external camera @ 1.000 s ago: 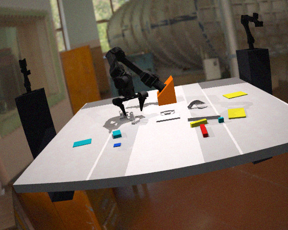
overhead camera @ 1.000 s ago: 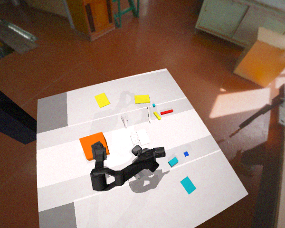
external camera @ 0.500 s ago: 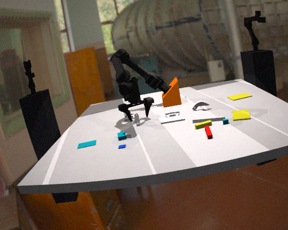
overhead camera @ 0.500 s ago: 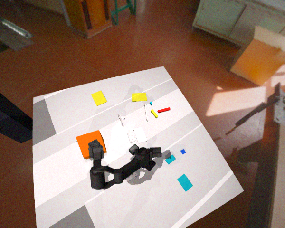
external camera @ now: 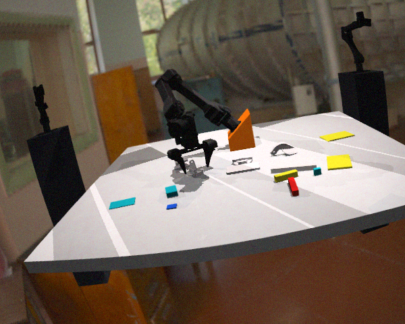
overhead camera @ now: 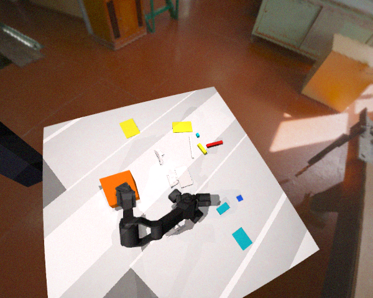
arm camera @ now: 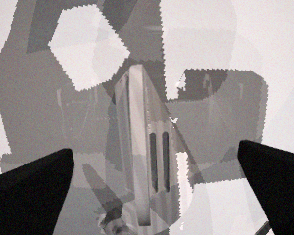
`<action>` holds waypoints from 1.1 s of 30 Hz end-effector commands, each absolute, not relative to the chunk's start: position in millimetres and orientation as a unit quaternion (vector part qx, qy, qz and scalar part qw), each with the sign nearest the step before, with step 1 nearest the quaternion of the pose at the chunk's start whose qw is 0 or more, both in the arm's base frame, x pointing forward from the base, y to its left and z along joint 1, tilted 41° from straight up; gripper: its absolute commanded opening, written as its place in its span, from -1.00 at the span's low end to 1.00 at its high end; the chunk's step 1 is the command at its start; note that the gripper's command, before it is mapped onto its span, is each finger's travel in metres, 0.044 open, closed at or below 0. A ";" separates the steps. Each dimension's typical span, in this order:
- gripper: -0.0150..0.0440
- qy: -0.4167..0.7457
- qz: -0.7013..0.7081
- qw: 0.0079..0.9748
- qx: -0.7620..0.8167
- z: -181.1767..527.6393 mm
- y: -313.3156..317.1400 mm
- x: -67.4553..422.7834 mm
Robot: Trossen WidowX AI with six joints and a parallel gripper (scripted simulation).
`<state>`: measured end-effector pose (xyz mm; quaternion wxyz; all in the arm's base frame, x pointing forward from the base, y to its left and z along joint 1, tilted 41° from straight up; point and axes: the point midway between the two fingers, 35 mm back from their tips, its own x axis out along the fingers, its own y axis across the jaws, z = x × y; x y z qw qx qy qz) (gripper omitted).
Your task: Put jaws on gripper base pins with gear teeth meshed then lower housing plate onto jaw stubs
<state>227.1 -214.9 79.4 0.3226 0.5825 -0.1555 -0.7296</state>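
My gripper [external camera: 196,169] [arm camera: 158,155] is open and empty, pointing down low over the table. One pale grey jaw [overhead camera: 177,230] [arm camera: 139,147] with two slots lies between and below the spread fingertips; the arm partly hides it in the top view. The other jaw [overhead camera: 159,157] [external camera: 283,149] lies apart, curved and raised off the table in part. A pale piece with small raised features [overhead camera: 171,178] [external camera: 241,160], apparently the gripper base, lies beside a plain pale plate [overhead camera: 184,177] [external camera: 242,169], apparently the housing plate. Its pins are too small to make out; neither jaw is on it.
An orange wedge [overhead camera: 107,189] [external camera: 244,139] stands by the arm's base. A thin pale strip [overhead camera: 190,147] [external camera: 293,169], yellow bar [overhead camera: 201,148] [external camera: 285,175] and red bar [overhead camera: 214,143] [external camera: 293,186] lie beyond the plates. A teal block [overhead camera: 222,208] [external camera: 171,192] and blue tile [overhead camera: 239,197] [external camera: 171,206] lie near the gripper.
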 end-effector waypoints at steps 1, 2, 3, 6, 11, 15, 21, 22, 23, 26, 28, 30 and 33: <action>1.00 -0.152 -0.729 0.322 0.584 78.2 -214.5 227.6; 1.00 -0.152 -0.729 0.322 0.584 78.2 -214.5 227.6; 1.00 -0.152 -0.729 0.322 0.584 78.2 -214.5 227.6; 1.00 -0.152 -0.729 0.322 0.584 77.8 -214.8 227.6; 1.00 -0.152 -0.729 0.322 0.584 77.8 -214.8 227.6; 0.91 -0.155 -0.730 0.323 0.582 79.0 -215.2 227.1; 0.38 -0.155 -0.730 0.323 0.582 79.0 -215.2 227.1; 0.29 -0.155 -0.730 0.323 0.582 79.0 -215.2 227.1; 0.20 -0.155 -0.730 0.323 0.582 79.0 -215.2 227.1; 0.00 -0.155 -0.730 0.323 0.582 79.0 -215.2 227.1; -0.04 -0.155 -0.730 0.323 0.582 79.0 -215.2 227.1; -0.04 -0.155 -0.730 0.323 0.582 79.0 -215.2 227.1; -0.04 -0.155 -0.730 0.323 0.582 79.0 -215.2 227.1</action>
